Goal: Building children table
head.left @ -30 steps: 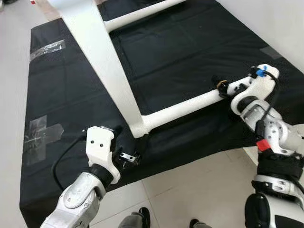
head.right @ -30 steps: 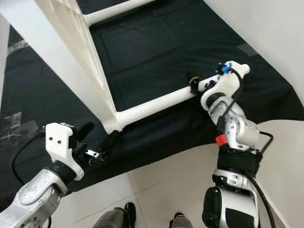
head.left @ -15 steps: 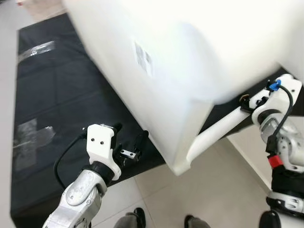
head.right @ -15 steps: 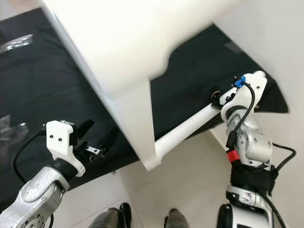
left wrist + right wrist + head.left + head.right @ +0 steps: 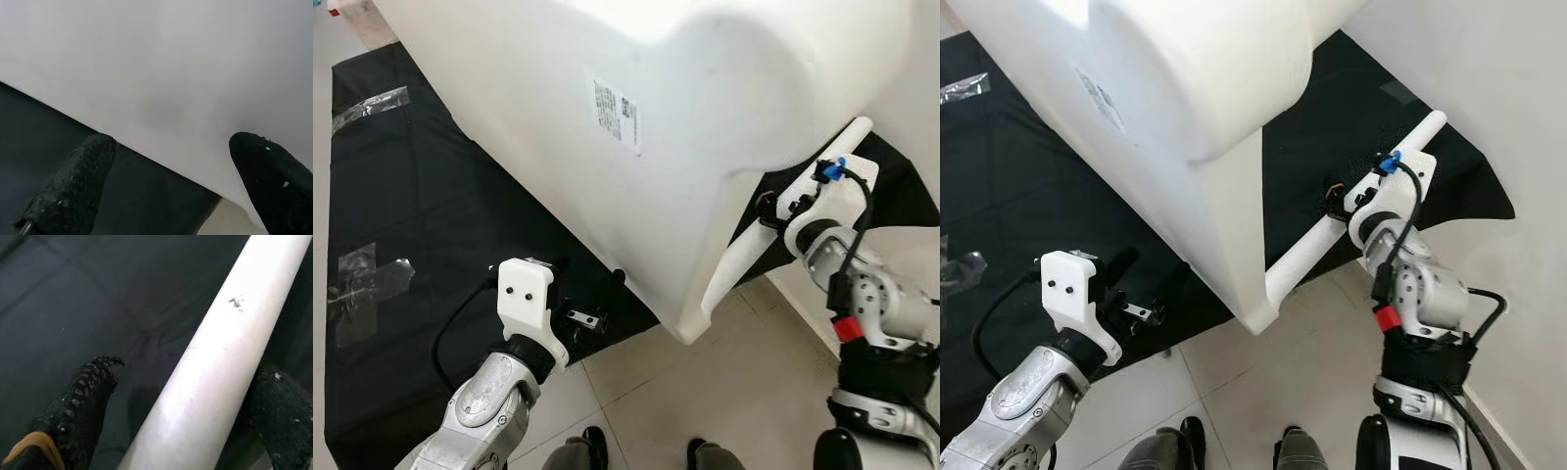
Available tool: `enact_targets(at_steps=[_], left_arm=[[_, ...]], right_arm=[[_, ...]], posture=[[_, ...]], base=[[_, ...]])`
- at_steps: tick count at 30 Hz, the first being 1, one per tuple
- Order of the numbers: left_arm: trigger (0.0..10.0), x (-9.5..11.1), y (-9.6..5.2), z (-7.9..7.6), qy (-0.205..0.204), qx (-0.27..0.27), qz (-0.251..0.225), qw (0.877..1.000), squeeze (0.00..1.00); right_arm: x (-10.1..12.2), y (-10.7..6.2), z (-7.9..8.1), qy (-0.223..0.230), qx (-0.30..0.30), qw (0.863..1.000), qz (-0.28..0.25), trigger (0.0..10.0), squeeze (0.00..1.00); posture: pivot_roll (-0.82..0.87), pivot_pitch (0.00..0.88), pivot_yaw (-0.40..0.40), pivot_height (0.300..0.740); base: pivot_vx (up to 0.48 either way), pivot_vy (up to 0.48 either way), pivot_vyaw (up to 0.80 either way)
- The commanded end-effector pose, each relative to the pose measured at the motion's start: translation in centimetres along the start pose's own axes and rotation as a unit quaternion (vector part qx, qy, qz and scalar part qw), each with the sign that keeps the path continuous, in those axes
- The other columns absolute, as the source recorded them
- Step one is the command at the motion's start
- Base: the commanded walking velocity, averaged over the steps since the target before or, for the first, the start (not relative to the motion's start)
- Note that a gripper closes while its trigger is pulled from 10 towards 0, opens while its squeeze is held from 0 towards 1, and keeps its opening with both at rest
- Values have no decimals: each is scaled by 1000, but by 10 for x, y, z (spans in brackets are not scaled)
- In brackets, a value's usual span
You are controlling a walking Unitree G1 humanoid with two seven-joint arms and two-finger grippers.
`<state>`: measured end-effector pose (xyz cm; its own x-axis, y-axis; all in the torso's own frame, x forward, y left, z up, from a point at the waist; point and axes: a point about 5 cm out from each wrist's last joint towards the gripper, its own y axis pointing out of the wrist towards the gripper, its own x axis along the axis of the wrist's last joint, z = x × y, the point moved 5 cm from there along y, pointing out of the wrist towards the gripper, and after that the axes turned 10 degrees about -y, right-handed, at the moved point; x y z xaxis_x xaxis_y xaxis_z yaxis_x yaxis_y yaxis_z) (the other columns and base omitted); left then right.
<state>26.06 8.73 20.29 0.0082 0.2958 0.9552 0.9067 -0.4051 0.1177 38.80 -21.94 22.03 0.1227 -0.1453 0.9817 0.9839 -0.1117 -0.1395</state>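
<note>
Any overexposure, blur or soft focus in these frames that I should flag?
Left eye view: the white table top is blown out near the upper edge, though its label stays visible. Left wrist view: the table surface is a featureless soft grey; the left gripper fingers are sharp. Right wrist view: the white leg is crisp, showing a small scuff.

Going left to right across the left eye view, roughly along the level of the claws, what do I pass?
Clear tape patch on the black mat → left claw → white table's lower corner → white table leg → right claw.
</note>
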Motion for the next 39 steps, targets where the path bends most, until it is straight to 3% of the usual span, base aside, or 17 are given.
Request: enact_targets(at_steps=[1,2,3,4,5,6,8,9,10,13,16,19,21,24,26,31,39], left_arm=[[10000,-5,-3,4,3,11,7,1000,0],[10000,-4,-2,4,3,11,6,1000,0],[10000,-4,-2,4,3,11,6,1000,0],[10000,-4,-2,4,4,11,6,1000,0],[10000,-4,-1,3,4,11,5,1000,0],[10000,-4,-1,3,4,11,5,1000,0],[10000,-4,0,2,4,9,4,1000,0],[10000,-4,0,2,4,9,4,1000,0],[10000,-4,1,1,4,8,3,1000,0],[10000,-4,1,1,4,8,2,1000,0],[10000,-3,0,2,6,11,0,1000,0],[10000,-3,-1,3,6,14,-1,1000,0],[10000,-3,-1,2,6,14,-1,1000,0],[10000,-4,0,1,6,12,0,1000,0],[10000,-4,0,1,6,11,0,1000,0],[10000,2,2,3,11,11,-6,1000,0],[10000,14,4,10,27,17,-22,999,0]], right_arm=[[-11,-1,6,27,3,999,30,10000,1000],[-12,-3,22,58,26,997,39,10000,1000],[-12,-3,22,58,26,997,39,10000,1000],[-12,-4,34,78,43,995,46,10000,1000],[-8,-8,59,87,86,992,42,10000,1000],[-8,-8,59,87,86,992,42,10000,1000],[0,-17,100,97,151,983,35,10000,1000],[0,-17,100,97,151,983,35,10000,1000],[2,-21,115,93,176,980,31,10000,1000],[3,-22,121,89,186,978,28,10000,1000],[3,-17,109,43,153,987,14,10000,1000],[-3,-7,74,-18,71,997,18,10000,1000],[-5,-6,65,-26,52,998,24,10000,1000],[-10,-5,32,-35,-18,999,35,10000,1000],[-13,-6,21,-33,-41,998,40,10000,1000],[-36,-10,8,4,-66,993,98,10000,1000],[-59,-13,17,38,-49,988,143,10000,1000]], posture=[[-29,303,48,740],[-32,303,48,740],[-32,303,48,740],[-32,303,48,740],[-38,302,47,740],[-38,302,47,740],[-36,300,44,740],[-36,300,44,740],[-32,299,39,740],[-30,299,38,740],[-27,301,31,740],[-31,304,31,740],[-31,304,31,740],[-35,303,35,740],[-35,303,37,740],[-32,300,40,740],[-23,296,39,740]], base=[[0,0,0],[0,0,0],[0,0,0],[0,0,0],[0,0,0],[0,0,0],[0,0,0],[0,0,0],[0,0,0],[0,0,0],[0,0,0],[0,0,0],[0,0,0],[0,0,0],[0,0,0],[0,0,0],[0,0,0]])
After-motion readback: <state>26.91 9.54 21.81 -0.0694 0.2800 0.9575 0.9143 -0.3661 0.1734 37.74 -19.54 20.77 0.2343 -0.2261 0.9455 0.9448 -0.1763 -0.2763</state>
